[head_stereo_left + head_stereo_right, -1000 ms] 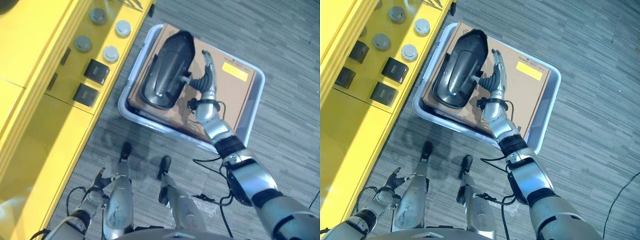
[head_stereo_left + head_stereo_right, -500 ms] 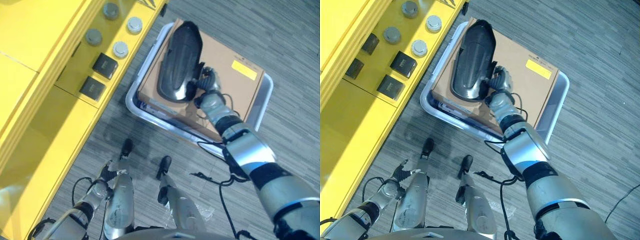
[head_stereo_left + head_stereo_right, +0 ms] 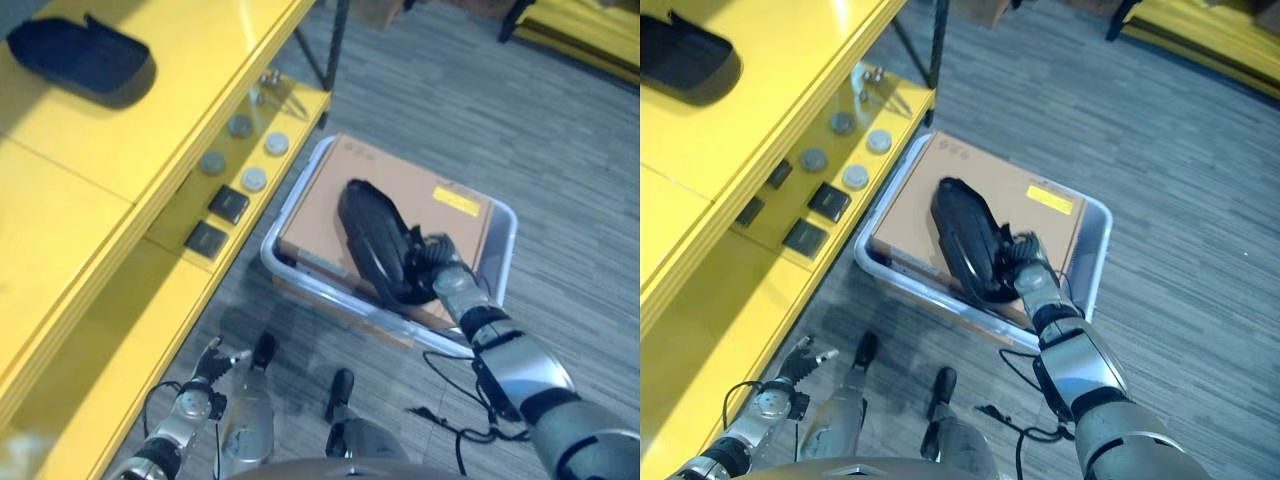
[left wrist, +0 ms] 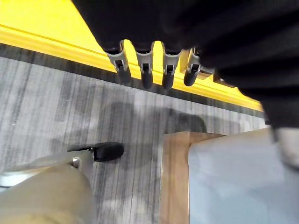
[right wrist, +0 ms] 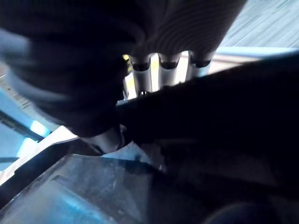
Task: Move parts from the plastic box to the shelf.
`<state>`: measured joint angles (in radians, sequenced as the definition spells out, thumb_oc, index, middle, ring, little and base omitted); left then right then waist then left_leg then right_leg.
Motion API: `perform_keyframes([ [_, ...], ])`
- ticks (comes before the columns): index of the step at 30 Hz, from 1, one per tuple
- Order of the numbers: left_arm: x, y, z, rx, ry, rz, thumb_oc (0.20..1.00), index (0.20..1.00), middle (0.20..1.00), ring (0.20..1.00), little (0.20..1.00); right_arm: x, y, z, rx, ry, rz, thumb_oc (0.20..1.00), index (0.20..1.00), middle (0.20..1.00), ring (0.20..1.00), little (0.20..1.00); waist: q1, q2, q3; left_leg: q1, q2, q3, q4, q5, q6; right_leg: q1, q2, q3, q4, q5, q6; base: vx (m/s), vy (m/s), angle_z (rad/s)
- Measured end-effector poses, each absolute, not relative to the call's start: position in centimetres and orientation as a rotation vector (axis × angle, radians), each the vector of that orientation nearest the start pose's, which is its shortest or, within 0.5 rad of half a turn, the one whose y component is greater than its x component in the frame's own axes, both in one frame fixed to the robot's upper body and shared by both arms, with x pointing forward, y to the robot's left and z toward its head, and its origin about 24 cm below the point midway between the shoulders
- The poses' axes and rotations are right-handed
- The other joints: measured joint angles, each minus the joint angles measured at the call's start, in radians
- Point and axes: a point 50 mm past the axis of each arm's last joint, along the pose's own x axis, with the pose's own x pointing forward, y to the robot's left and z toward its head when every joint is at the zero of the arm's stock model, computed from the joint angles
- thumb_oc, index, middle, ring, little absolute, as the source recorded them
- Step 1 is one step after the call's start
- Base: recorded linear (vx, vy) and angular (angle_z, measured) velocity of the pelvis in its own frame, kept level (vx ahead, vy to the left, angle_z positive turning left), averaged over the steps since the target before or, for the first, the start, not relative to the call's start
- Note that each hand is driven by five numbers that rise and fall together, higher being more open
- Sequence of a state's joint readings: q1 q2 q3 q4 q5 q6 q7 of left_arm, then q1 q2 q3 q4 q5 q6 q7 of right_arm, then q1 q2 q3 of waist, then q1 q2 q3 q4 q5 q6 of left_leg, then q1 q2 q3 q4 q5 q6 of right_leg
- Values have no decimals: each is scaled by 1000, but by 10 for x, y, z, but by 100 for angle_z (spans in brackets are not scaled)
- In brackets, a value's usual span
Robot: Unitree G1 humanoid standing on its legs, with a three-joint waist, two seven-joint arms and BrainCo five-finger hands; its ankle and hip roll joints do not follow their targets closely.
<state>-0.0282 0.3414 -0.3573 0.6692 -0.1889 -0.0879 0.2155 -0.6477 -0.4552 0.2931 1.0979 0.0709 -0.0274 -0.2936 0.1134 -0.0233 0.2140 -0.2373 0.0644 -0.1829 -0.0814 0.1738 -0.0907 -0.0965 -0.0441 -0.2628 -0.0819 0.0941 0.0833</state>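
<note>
A long black moulded part [image 3: 376,240] stands tilted on the cardboard box [image 3: 445,205] that lies in the grey plastic box [image 3: 1095,262]. My right hand [image 3: 436,272] is shut on the part's near right edge; in the right wrist view its fingers [image 5: 161,65] pass behind the dark part [image 5: 210,140]. A second black part [image 3: 80,62] lies on the top board of the yellow shelf [image 3: 150,170]. My left hand [image 3: 205,368] hangs low by the shelf's foot, and its fingers [image 4: 145,74] are straight with nothing in them.
The lower shelf board holds several round metal discs [image 3: 242,152] and four black blocks [image 3: 218,222]. The plastic box stands on grey floor close to the shelf. A wooden edge [image 4: 173,177] shows beneath the box's corner. More yellow racking [image 3: 590,30] stands far right.
My right hand went from flat beside the part to curled on it and has tipped the part on the cardboard. The camera has tilted up, bringing the top shelf into view.
</note>
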Motion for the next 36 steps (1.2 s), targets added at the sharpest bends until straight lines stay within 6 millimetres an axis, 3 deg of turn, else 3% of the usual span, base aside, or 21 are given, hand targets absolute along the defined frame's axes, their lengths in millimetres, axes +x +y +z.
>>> perform_keyframes([
  [1, 212, 205, -62, 283, 459, 24, 1000, 1000, 1000, 1000, 1000, 323, -280, 12, -651, 406, -318, 200, 200, 200, 200, 200, -2, 7, -6, 39, -6, 1, -1, -4, 6, 38, -6, 0, 0, -5, 1, 57, 12, 5],
  [3, 216, 204, -46, 236, 378, 19, 1000, 1000, 1000, 1000, 1000, 315, -292, 12, -714, 408, -325, 200, 200, 200, 200, 200, -10, 20, -40, 50, -12, 1, -6, -12, 10, 50, -6, 0, 0, -17, 11, 46, 6, -1],
  [4, 230, 207, -25, 194, 292, 33, 1000, 1000, 1000, 1000, 1000, 314, -299, 22, -778, 375, -322, 200, 200, 200, 200, 200, -25, 37, -62, 63, -15, 9, -6, -15, 14, 60, -11, 5, -1, -17, 11, 30, -1, -7],
  [6, 240, 203, -11, 146, 229, 18, 1000, 1000, 1000, 1000, 1000, 316, -300, 34, -863, 317, -299, 200, 200, 200, 200, 200, -37, 61, -90, 77, -15, 15, -6, -17, 17, 72, -11, 9, -1, -16, 10, 31, -7, -9],
  [9, 246, 187, 1, 47, 183, -43, 1000, 1000, 1000, 1000, 1000, 322, -292, 55, -986, 194, -251, 200, 200, 200, 200, 200, -55, 84, -111, 115, -10, 20, -6, -19, 24, 106, -8, 13, -1, -22, 8, 22, -16, -7],
  [12, 252, 168, 12, -83, 149, -111, 1000, 1000, 1000, 1000, 1000, 326, -286, 79, -1170, 80, -189, 200, 200, 200, 200, 200, -60, 88, -117, 138, -4, 22, -5, -22, 23, 128, -7, 16, -1, -28, 3, 41, -11, -3],
  [13, 254, 159, 19, -156, 129, -146, 1000, 1000, 1000, 1000, 1000, 327, -282, 101, -1296, -21, -154, 200, 200, 200, 200, 200, -63, 88, -119, 157, -4, 24, -6, -27, 24, 145, -6, 18, -3, -31, -1, 59, -6, -5],
  [16, 255, 148, 23, -245, 138, -184, 1000, 1000, 1000, 1000, 1000, 327, -278, 124, -1422, -127, -142, 200, 200, 200, 200, 200, -81, 85, -139, 191, -3, 33, -6, -39, 27, 175, -8, 26, -6, -39, -1, 49, 0, -7],
  [19, 258, 136, 33, -354, 119, -221, 1000, 1000, 1000, 1000, 1000, 324, -262, 155, -1517, -300, -138, 200, 200, 200, 200, 200, -107, 91, -148, 225, -7, 44, -5, -47, 30, 206, -11, 32, -5, -43, 0, 40, -9, -6],
  [24, 266, 101, 49, -547, 112, -304, 1000, 1000, 1000, 1000, 1000, 323, -248, 162, -1550, -394, -113, 200, 200, 200, 200, 200, -123, 86, -186, 249, -6, 46, -5, -55, 32, 228, -11, 33, -6, -50, -2, 0, 0, 0],
  [30, 270, 63, 71, -645, 110, -430, 1000, 1000, 1000, 1000, 1000, 318, -225, 174, -1561, -552, -137, 200, 200, 200, 200, 200, -126, 87, -190, 256, -4, 46, -6, -59, 32, 235, -6, 35, -1, -55, -4, 0, 0, 0],
  [36, 268, 59, 76, -709, 127, -453, 1000, 1000, 1000, 1000, 1000, 321, -200, 175, -1500, -637, -113, 200, 200, 200, 200, 200, -124, 80, -194, 255, -4, 47, 0, -57, 29, 234, -4, 36, 0, -52, -9, 11, -4, 0],
])
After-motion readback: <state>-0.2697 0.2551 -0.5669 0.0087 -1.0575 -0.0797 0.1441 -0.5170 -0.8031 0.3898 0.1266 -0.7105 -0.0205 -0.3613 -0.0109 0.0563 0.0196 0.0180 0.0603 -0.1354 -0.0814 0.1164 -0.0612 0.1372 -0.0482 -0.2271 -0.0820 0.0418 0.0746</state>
